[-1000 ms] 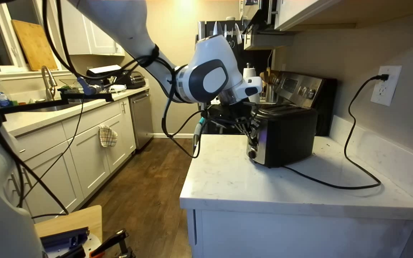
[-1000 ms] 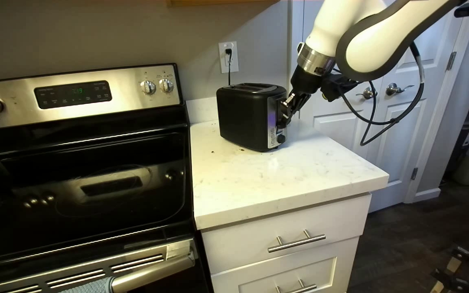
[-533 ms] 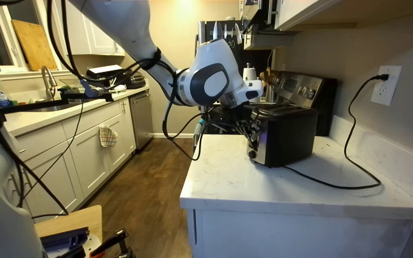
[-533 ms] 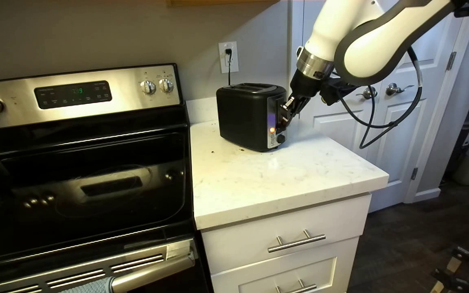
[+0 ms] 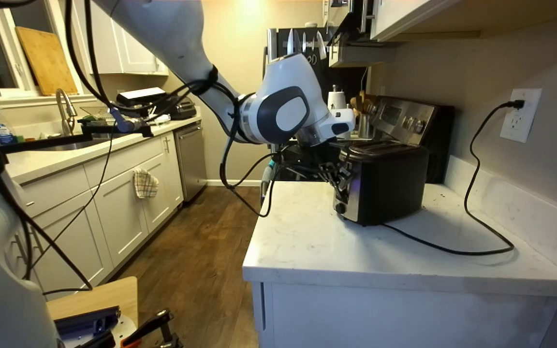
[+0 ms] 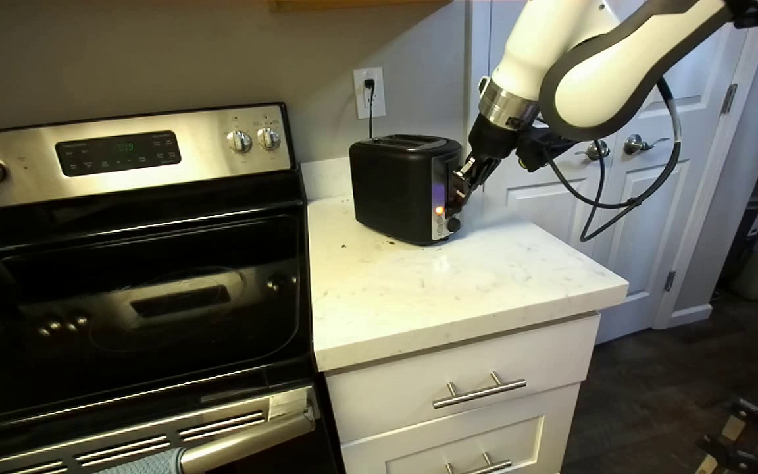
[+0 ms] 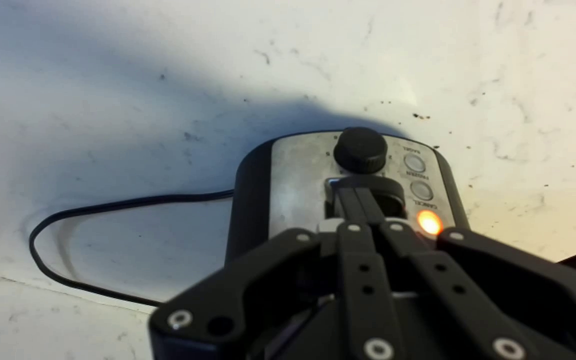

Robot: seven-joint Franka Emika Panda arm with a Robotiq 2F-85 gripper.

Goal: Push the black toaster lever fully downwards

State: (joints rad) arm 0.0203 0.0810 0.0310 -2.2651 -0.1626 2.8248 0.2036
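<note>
Apparently the press was near its end. My tool (image 7: 358,195) was closed, its two fingers (image 7: 350,206) flush side by side with nothing held between them, so it served as a blunt prod rather than a grip. In the wrist view, upside down by its lettering, the tips overlapped the black lever (image 7: 391,187); contact looked likely, though the fingers themselves hid part of it. Lever position: low on the end face (image 7: 295,182) of the toaster (image 6: 392,187), just above the dial (image 7: 361,149), going by where the tips met the face in both exterior views. Toaster stood upright on the counter (image 6: 445,289), its cord (image 5: 476,253) running to the outlet (image 5: 521,116). Beside the lever the cancel button (image 7: 429,222) glowed orange; I took that as a sign of a latched lever and live heating. Step in hand, as I read it: the downward push, all but done, perhaps wholly so. Full depth I could not confirm. Next move, in my judgement, called for one short, firm press straight down to make sure, then backing outward from the face before any lift, lest the tips hook the lever or rock the toaster.
</note>
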